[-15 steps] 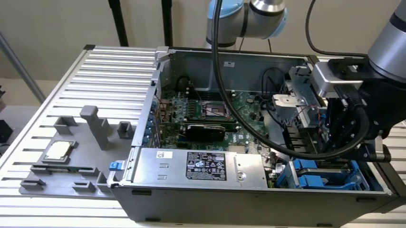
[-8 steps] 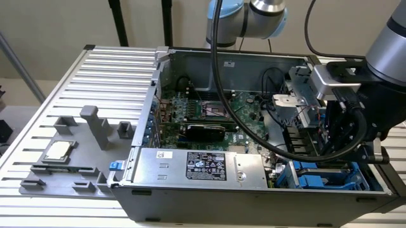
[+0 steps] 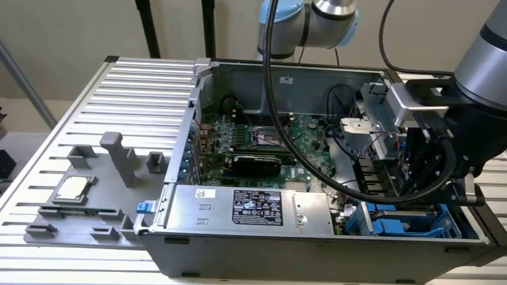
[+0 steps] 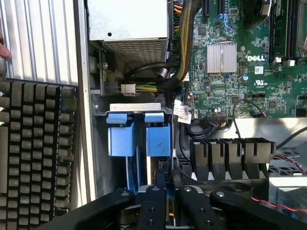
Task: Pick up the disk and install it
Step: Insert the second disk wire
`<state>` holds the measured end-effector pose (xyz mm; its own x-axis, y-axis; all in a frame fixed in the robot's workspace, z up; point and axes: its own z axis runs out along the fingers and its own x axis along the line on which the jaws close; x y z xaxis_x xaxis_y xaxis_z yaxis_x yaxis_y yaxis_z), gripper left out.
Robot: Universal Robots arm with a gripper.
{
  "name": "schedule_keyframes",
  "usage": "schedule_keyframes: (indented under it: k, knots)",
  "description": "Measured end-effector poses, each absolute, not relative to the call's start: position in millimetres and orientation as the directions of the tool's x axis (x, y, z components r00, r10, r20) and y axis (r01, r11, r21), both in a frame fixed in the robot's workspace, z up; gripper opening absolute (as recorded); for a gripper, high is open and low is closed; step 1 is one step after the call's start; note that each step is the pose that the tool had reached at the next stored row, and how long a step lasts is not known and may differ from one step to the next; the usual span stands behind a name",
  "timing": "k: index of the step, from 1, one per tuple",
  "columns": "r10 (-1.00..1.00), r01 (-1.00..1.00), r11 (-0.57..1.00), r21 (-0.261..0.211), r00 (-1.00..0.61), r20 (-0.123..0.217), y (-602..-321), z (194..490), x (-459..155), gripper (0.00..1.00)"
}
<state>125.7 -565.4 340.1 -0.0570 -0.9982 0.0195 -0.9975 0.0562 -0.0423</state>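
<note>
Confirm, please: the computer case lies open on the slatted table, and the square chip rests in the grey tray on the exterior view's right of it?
One detail is wrong: the exterior view shows the square chip in the grey tray on that view's left of the open computer case, not its right. The rest holds.

Robotics lab: opened computer case (image 3: 317,154) on slatted aluminium table (image 3: 119,107).

Slatted table (image 3: 95,95) under computer case (image 3: 317,249), grey fixture (image 3: 79,208).

Exterior view high, looking down at open computer case (image 3: 317,148), wrist view close above its blue drive cage (image 4: 139,134)
</note>
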Motion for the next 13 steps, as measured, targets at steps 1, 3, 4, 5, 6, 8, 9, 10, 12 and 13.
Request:
schedule_keyframes:
  k: [1,3,4,5,6,8,9,10,12,13]
  knots:
    - [-0.998,-0.998,0.055,-0.043,-0.056,0.020,-565.4,339.8,125.7,0.00]
    - [-0.998,-0.998,0.054,-0.043,-0.055,0.020,-565.5,339.3,125.7,0.00]
    - [-0.998,-0.998,0.053,-0.044,-0.054,0.020,-565.5,339.0,125.7,0.00]
    - [-0.998,-0.998,0.052,-0.044,-0.053,0.020,-565.5,338.7,125.7,0.00]
    - [-0.998,-0.998,0.051,-0.044,-0.052,0.019,-565.4,338.5,125.7,0.00]
    - [-0.999,-0.998,0.050,-0.044,-0.051,0.020,-565.4,338.5,125.7,0.00]
    - [-0.999,-0.998,0.050,-0.044,-0.050,0.020,-565.4,338.4,125.7,0.00]
    - [-0.999,-0.998,0.049,-0.044,-0.050,0.019,-565.4,338.2,125.7,0.00]
    - [-0.999,-0.998,0.049,-0.044,-0.050,0.017,-565.3,336.9,125.7,0.00]
    - [-0.999,-0.998,0.049,-0.044,-0.050,0.017,-565.3,337.1,125.7,0.00]
